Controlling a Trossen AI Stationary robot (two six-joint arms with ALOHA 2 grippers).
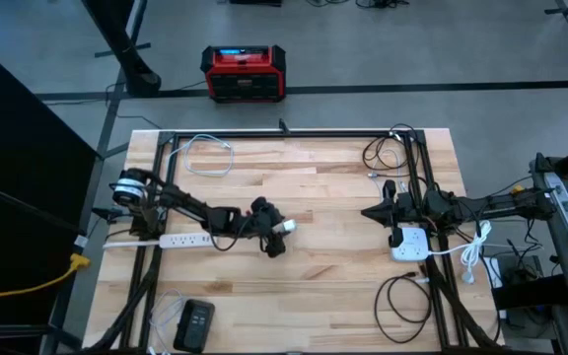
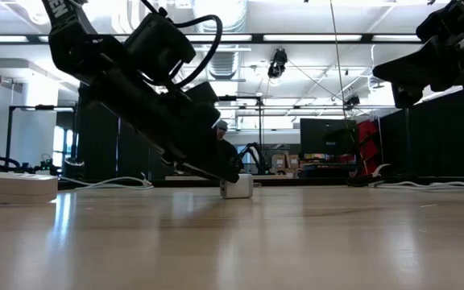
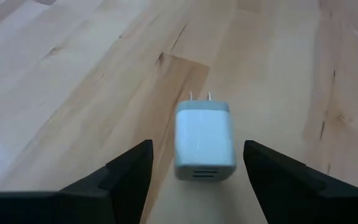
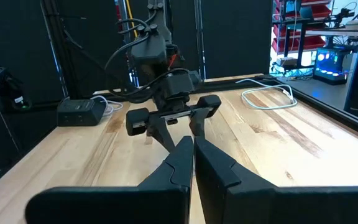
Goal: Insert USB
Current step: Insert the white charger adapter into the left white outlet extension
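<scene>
Left gripper (image 3: 194,177) is down at the table (image 1: 333,197), fingers spread wide, straddling the white charger (image 3: 205,143) — nothing clamped that we can see, clear gaps on both sides in the left wrist view. The charger lies flat on the wood near table centre, prongs pointing away from the gripper, its two ports facing back toward the wrist.

We read this as the pick-up step: the charger isn't grasped yet. Next move needs the fingers closed squarely on the charger's flat sides without skidding it along the wood, then a lift.

Right gripper (image 1: 371,211) is clenched shut, empty, parked at about 3 o'clock from the charger, well apart, hovering above the table. Just beside it, at its 5 o'clock, sits a white adapter block (image 1: 409,245) with a white cable (image 1: 473,248) running off it.

A white power strip (image 1: 180,240) lies at 9 o'clock from the charger, by the left arm's base. A loose white cable (image 1: 208,156) loops at the charger's 11 o'clock.

Hard to make out:
- which cable end is the USB plug — too small from above
- whether the fingertips touch the table; the low view shows the left arm reaching down to the charger
- the charger's port type
</scene>
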